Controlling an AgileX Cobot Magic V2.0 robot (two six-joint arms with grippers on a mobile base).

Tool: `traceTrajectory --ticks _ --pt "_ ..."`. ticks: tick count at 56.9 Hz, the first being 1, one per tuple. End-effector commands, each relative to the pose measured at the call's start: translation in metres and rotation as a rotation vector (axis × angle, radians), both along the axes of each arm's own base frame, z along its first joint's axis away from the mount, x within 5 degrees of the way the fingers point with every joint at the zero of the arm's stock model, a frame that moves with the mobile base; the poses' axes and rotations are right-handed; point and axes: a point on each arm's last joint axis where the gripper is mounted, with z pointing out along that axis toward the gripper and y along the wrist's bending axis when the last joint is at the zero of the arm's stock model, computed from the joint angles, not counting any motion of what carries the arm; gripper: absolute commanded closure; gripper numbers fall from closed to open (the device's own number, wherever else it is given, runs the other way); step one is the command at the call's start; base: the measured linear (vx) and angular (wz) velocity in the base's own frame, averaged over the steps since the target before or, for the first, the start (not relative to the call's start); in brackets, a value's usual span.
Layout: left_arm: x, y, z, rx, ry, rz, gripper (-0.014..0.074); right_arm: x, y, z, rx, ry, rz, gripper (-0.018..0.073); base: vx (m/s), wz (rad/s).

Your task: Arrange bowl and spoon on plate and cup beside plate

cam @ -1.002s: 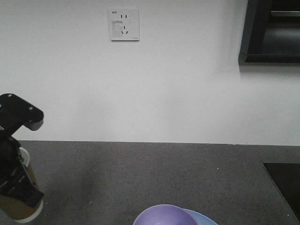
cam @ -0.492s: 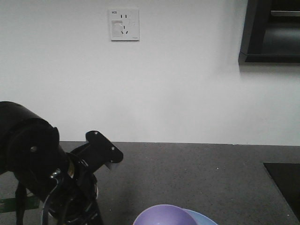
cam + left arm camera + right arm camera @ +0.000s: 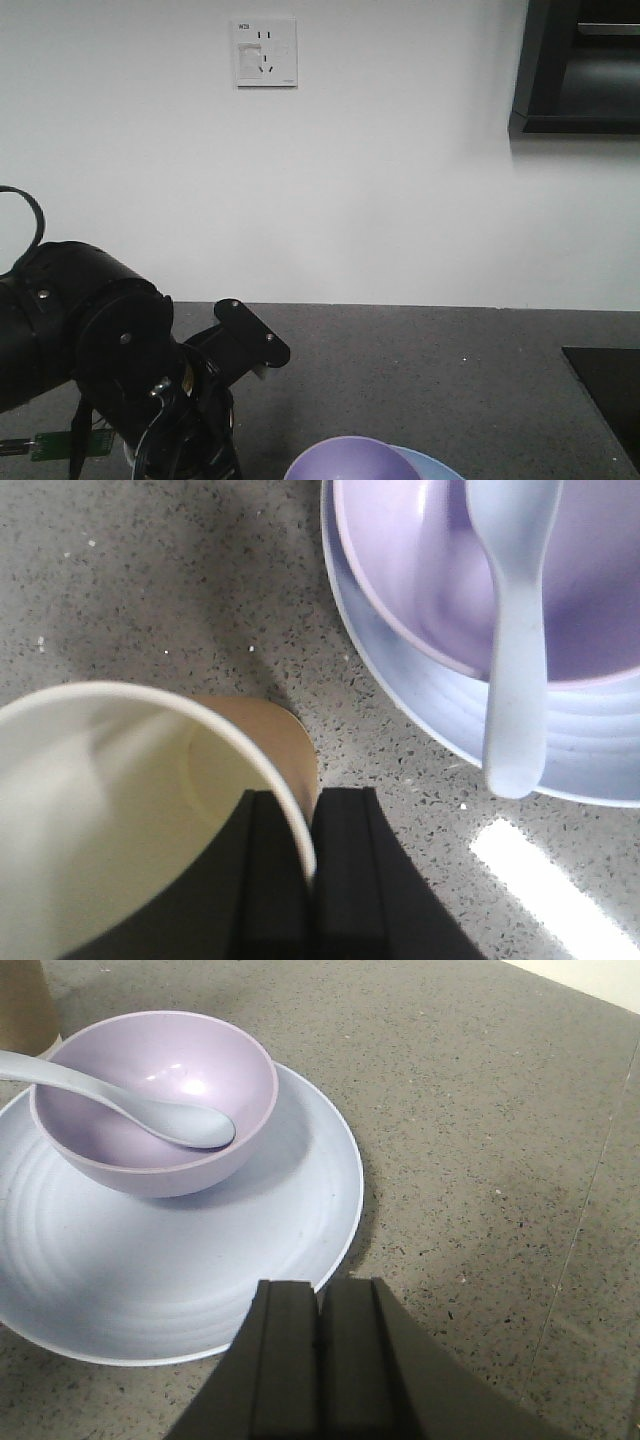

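While the left end effector pinches the cup rim, the plate lies just beside.

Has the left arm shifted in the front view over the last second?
Yes. Against the wall socket, the left arm has swung right, from the frame's left edge toward the bowl, carrying the cup.

The speckled grey desk carries the light blue plate; the brown paper cup stands just beside that plate.
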Motion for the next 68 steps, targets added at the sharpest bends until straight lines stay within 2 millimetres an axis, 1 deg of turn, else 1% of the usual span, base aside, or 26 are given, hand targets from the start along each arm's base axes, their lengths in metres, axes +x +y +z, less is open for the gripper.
traceTrajectory --ticks 1,8,19,24,27,33,41,45,51,54,56,59,64,67,68 --pt "-0.003 0.0 0.022 -0.072 -0.083 0.001 0.0522 0.004 0.001 0.016 0.031 -0.102 -0.006 0.0568 0.0 0.0" --pt "-0.003 0.0 0.022 -0.072 -0.082 0.001 0.0414 0.004 0.001 0.016 0.031 -0.103 -0.006 0.0568 0.0 0.0" --pt "-0.003 0.0 0.022 -0.072 -0.082 0.002 0.0193 0.004 0.001 0.016 0.031 -0.103 -0.006 0.0568 0.0 0.0" --pt "-0.003 0.0 0.022 -0.073 -0.083 0.002 0.0127 0.004 0.001 0.016 0.031 -0.103 -0.006 0.0568 0.0 0.0" --pt "-0.003 0.0 0.023 -0.073 -0.083 0.002 0.0097 0.004 0.001 0.016 0.031 -0.103 -0.006 0.0568 0.0 0.0" --pt "-0.004 0.001 0.027 -0.076 -0.087 0.002 0.007 0.004 0.001 0.016 0.032 -0.103 -0.006 0.0568 0.0 0.0" --pt "-0.005 0.003 0.056 -0.125 -0.145 0.004 0.0074 0.004 0.001 0.016 0.033 -0.103 -0.006 0.0568 0.0 0.0" --pt "-0.009 0.005 0.076 -0.169 -0.195 0.005 0.0074 0.004 0.001 0.016 0.035 -0.104 -0.006 0.0568 0.0 0.0" --pt "-0.018 0.013 0.111 -0.254 -0.283 0.017 0.0105 0.005 0.001 0.017 0.039 -0.118 -0.008 0.0568 0.0 0.0" --pt "-0.024 0.019 0.128 -0.301 -0.331 0.026 0.0146 0.005 0.001 0.018 0.042 -0.124 -0.009 0.0568 0.0 0.0" --pt "-0.03 0.024 0.138 -0.338 -0.368 0.03 0.019 0.005 0.001 0.018 0.044 -0.127 -0.009 0.0568 0.0 0.0" --pt "-0.04 0.032 0.153 -0.398 -0.434 0.027 0.0273 0.005 0.001 0.019 0.051 -0.132 -0.01 0.0568 0.0 0.0" --pt "-0.061 0.049 0.177 -0.504 -0.558 0.02 0.0461 0.002 0.002 0.022 0.093 -0.142 -0.012 0.0568 0.0 0.0" --pt "-0.073 0.059 0.184 -0.557 -0.622 0.012 0.0598 -0.002 0.002 0.025 0.128 -0.159 -0.013 0.0568 0.0 0.0" --pt "-0.078 0.064 0.186 -0.575 -0.646 0.01 0.0606 -0.004 0.001 0.027 0.135 -0.169 -0.013 0.0568 0.0 0.0"
